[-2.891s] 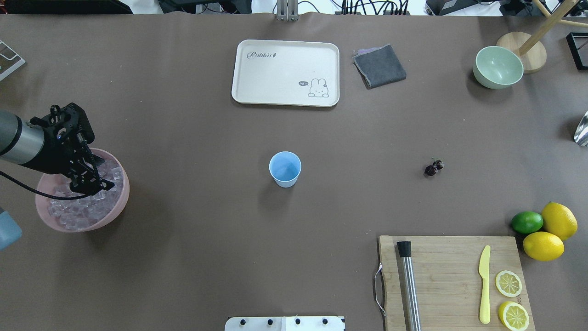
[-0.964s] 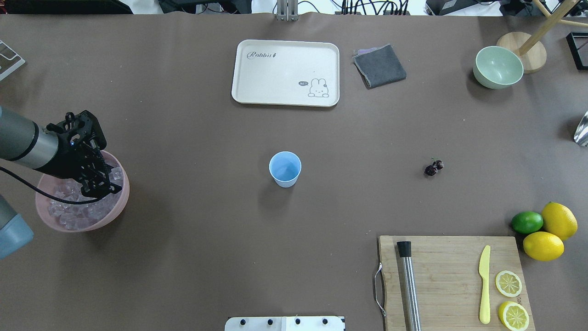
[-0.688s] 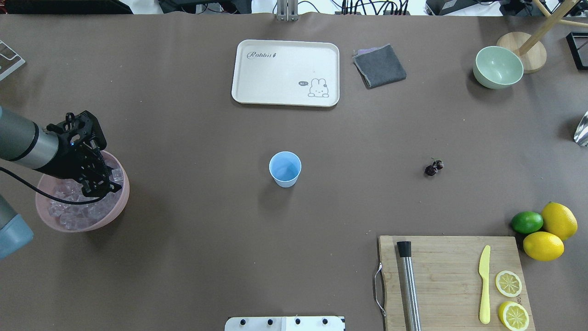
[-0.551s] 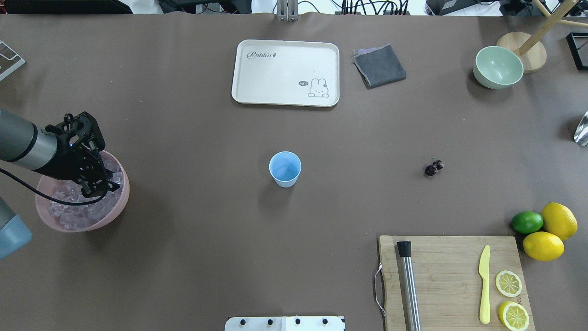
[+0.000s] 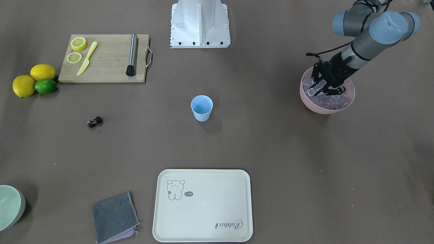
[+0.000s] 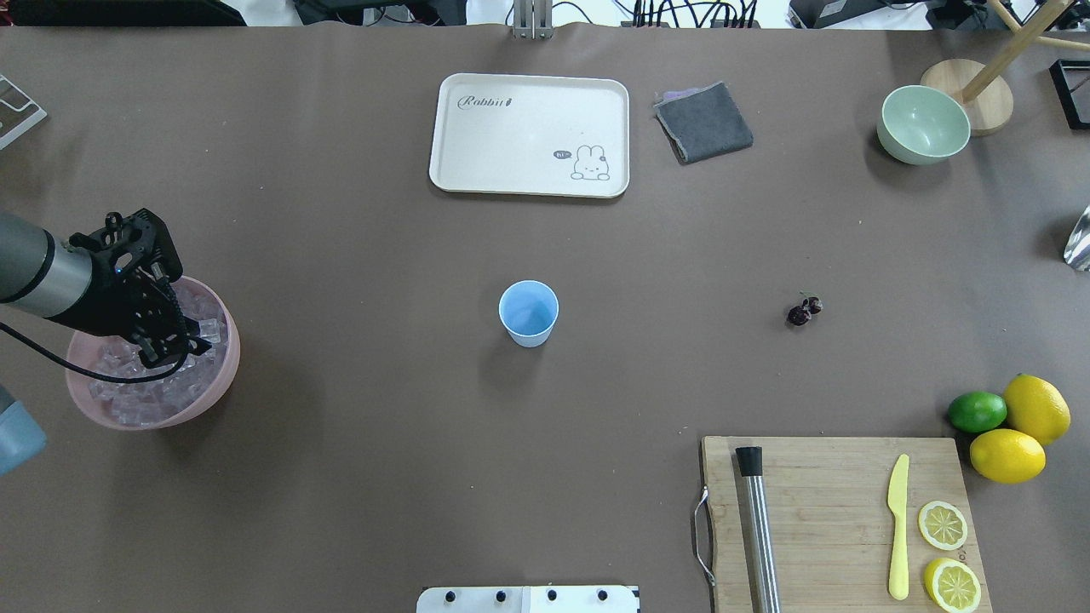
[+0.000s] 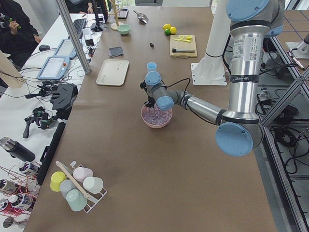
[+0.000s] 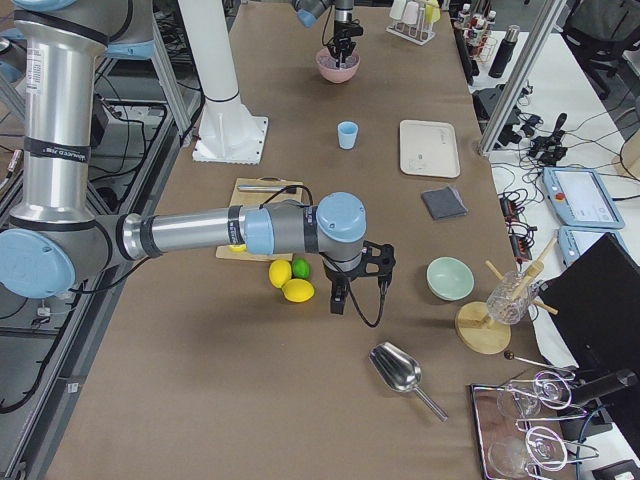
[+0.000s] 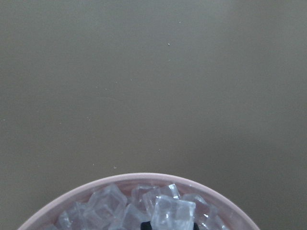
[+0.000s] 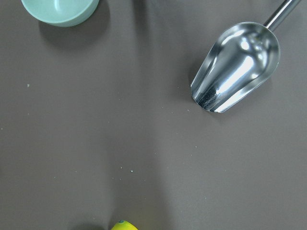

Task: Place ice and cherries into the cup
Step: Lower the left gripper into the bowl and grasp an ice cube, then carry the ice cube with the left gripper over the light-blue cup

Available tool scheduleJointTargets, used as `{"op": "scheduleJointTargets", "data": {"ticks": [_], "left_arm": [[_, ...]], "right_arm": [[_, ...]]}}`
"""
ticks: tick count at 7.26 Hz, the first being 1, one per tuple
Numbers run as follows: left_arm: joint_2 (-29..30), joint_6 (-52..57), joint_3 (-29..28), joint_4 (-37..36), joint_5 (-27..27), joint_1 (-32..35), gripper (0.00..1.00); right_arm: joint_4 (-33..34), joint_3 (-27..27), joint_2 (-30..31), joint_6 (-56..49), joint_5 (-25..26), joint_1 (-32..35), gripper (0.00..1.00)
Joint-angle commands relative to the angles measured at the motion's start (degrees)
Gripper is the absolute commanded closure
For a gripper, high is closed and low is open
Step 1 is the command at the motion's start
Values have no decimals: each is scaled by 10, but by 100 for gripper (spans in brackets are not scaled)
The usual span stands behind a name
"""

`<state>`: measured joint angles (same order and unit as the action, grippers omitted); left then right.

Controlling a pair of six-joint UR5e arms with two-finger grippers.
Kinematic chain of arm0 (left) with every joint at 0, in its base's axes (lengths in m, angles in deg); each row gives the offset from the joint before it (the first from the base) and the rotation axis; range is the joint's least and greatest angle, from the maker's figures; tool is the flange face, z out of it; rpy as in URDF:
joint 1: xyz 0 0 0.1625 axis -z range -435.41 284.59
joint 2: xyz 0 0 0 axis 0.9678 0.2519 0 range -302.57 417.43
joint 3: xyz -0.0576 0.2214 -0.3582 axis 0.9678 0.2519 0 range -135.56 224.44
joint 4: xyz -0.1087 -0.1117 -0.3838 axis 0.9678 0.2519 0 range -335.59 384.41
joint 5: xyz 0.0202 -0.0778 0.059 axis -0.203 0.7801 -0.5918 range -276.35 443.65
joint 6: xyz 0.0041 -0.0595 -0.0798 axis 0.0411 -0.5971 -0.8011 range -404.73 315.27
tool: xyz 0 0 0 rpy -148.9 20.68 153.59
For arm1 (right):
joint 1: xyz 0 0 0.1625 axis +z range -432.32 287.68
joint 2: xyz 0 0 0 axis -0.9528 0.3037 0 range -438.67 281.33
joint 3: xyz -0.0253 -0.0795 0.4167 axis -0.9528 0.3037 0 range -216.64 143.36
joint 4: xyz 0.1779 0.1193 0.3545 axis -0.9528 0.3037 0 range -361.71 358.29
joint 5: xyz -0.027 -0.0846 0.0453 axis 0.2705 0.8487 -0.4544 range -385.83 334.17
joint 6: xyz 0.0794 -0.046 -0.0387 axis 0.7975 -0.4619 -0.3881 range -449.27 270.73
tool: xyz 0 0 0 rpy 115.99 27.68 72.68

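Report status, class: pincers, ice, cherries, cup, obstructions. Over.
Left pincer shut on one ice cube in pink bowl. Right pincer by lemons, wide open. Cup empty, cherries not in it. Nothing between bowl and cup.

1. Bare table (image 6: 366, 340) lies between the pink bowl (image 6: 220, 390) of ice (image 6: 140, 400) and the cup (image 6: 529, 313)
2. Bare table lies between the cup and the cherries (image 6: 804, 311) too
3. The tray (image 6: 528, 128) and cloth (image 6: 704, 122) lie far past the cup
4. The cutting board (image 6: 826, 502) lies well apart, by the near edge
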<state>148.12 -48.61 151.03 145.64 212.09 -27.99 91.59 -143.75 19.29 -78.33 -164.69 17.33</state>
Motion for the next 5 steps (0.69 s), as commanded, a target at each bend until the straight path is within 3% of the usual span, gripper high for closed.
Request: {"op": "scheduleJointTargets", "data": {"ticks": [1,3,4,5], "left_arm": [[-27,1,27,1,6,7,100],[-23,-6,36,2,30,26,100],[16,-26,35,0,28,26,100],[72,-118,27,-3,25,22,100]], "right_arm": [[0,-5,-1,1,0,0,0],[0,-8,-3,0,-1,0,0],[-1,-8,-5,0,0,-1,0],[-1,-7,-8,-1,0,-2,0]]}}
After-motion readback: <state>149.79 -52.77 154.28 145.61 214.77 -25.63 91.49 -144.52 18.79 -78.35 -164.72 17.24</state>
